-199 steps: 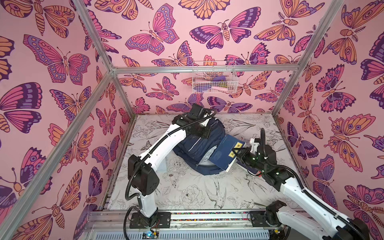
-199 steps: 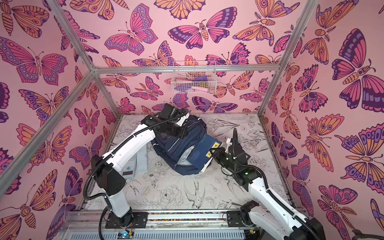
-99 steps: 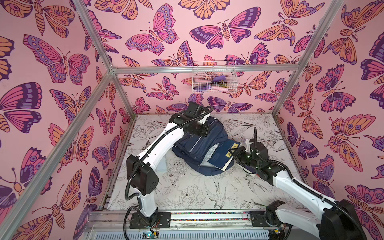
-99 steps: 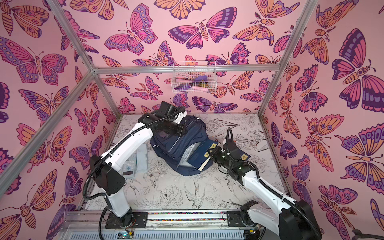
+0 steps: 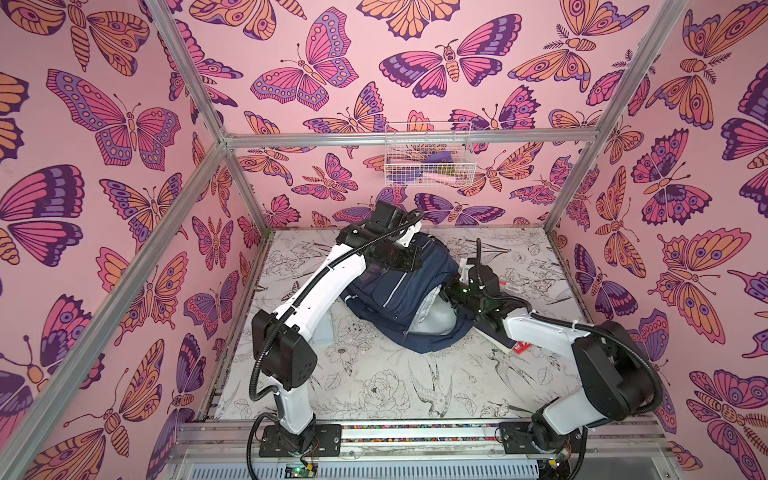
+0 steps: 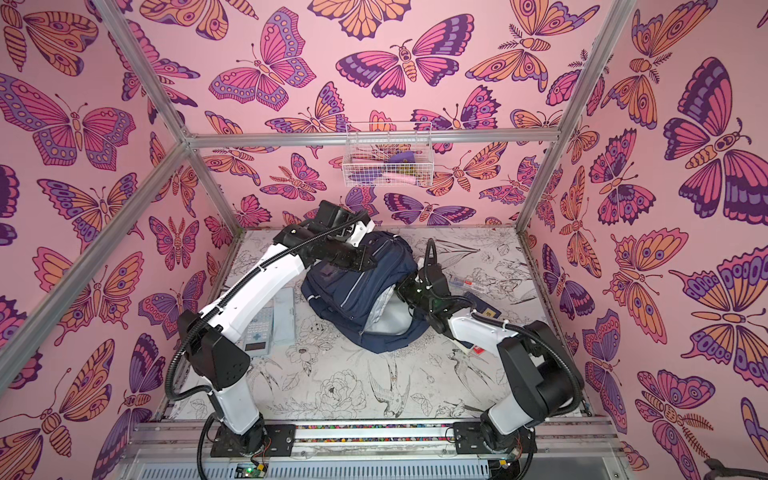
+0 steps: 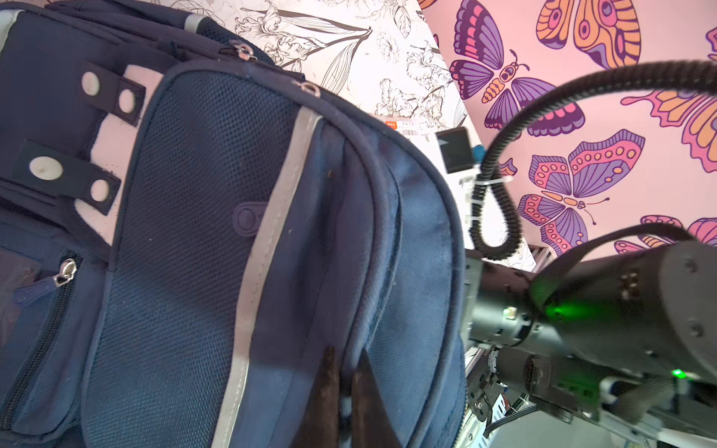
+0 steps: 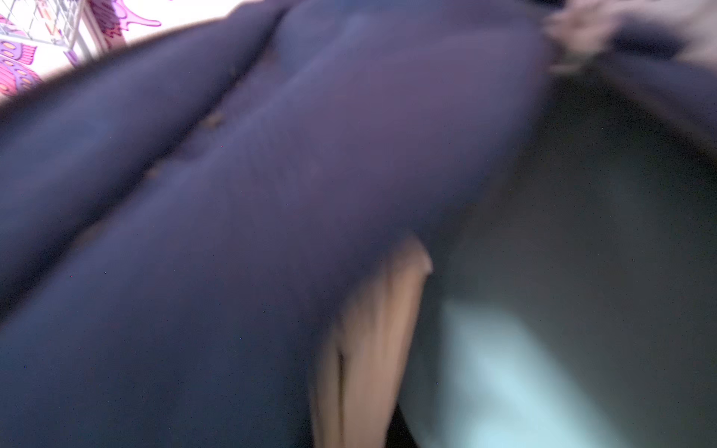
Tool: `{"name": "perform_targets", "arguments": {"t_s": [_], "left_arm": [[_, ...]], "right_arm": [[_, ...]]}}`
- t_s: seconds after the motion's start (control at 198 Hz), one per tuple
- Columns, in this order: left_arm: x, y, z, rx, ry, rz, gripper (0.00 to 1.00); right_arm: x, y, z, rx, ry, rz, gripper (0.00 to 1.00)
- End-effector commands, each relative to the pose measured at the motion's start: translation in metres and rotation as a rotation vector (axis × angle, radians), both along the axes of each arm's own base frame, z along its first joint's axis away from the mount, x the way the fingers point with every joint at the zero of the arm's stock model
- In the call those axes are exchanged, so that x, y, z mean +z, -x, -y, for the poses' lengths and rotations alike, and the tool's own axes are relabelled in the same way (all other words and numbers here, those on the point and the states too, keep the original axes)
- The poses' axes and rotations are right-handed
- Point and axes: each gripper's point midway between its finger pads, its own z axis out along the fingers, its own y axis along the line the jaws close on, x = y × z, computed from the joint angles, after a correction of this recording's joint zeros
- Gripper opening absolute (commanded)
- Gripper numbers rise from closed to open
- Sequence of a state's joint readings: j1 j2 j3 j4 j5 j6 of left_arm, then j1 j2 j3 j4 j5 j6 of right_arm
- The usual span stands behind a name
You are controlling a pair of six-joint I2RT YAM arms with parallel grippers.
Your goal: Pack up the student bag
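Note:
The student bag [image 5: 395, 299] [image 6: 353, 299], a navy backpack with pale stripes, lies mid-table, and its main opening gapes toward the right arm. My left gripper [image 7: 347, 357] is shut on a fold of the bag's upper flap [image 7: 372, 217] and holds it up. My right gripper [image 5: 446, 291] [image 6: 401, 291] reaches into that opening. The blurred right wrist view shows its tan fingers [image 8: 372, 341] pressed together, with only a thin dark slit between them. Around them is navy fabric and dim lining. The navy notebook it carried is hidden inside the bag.
A calculator [image 6: 259, 328] and a pale blue case [image 6: 284, 316] lie left of the bag, partly under the left arm. A flat navy notebook [image 5: 494, 332] lies beneath the right forearm. A clear packet with an orange label [image 5: 515, 284] sits far right. A wire basket [image 5: 428, 156] hangs on the back wall.
The right gripper pushed leftward into the bag's opening with the navy notebook. The notebook went from fully visible to hidden inside. The left gripper kept its hold on the flap.

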State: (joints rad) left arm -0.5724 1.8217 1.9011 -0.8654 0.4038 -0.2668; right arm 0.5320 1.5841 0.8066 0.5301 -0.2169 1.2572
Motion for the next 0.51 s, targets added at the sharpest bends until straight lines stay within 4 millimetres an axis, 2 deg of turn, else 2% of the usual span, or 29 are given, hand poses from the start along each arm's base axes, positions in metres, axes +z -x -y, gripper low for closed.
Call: {"name": "perform_targets", "arguments": {"t_s": [0.0,0.061,0.116,0.157,0.207,0.247,0.374,0.5], "left_arm": [[0.036,0.000,0.015,-0.050,0.114,0.056,0.00],[0.035,0.000,0.015,-0.053,0.118,0.049,0.00],[0.035,0.001,0.016,-0.060,0.121,0.046,0.00],[0.034,0.002,0.016,-0.061,0.120,0.043,0.00],[0.032,0.003,0.016,-0.063,0.118,0.040,0.00],[0.029,0.002,0.014,-0.061,0.110,0.040,0.00],[0.016,0.002,0.008,-0.051,0.075,0.033,0.00],[0.006,0.004,0.004,-0.051,0.054,0.027,0.00]], "right_arm": [[0.016,-0.018,-0.016,-0.041,-0.062,0.072,0.00],[0.000,-0.022,-0.018,-0.055,-0.042,0.051,0.00],[-0.011,-0.024,-0.020,-0.060,-0.025,0.038,0.07],[-0.020,-0.026,-0.020,-0.064,-0.009,0.023,0.17],[-0.029,-0.026,-0.021,-0.062,0.010,0.007,0.36],[-0.036,-0.025,-0.020,-0.060,0.022,-0.007,0.46],[-0.048,-0.016,-0.011,-0.058,0.092,-0.056,0.58],[-0.059,0.004,0.003,-0.016,0.270,-0.157,0.61]]}}
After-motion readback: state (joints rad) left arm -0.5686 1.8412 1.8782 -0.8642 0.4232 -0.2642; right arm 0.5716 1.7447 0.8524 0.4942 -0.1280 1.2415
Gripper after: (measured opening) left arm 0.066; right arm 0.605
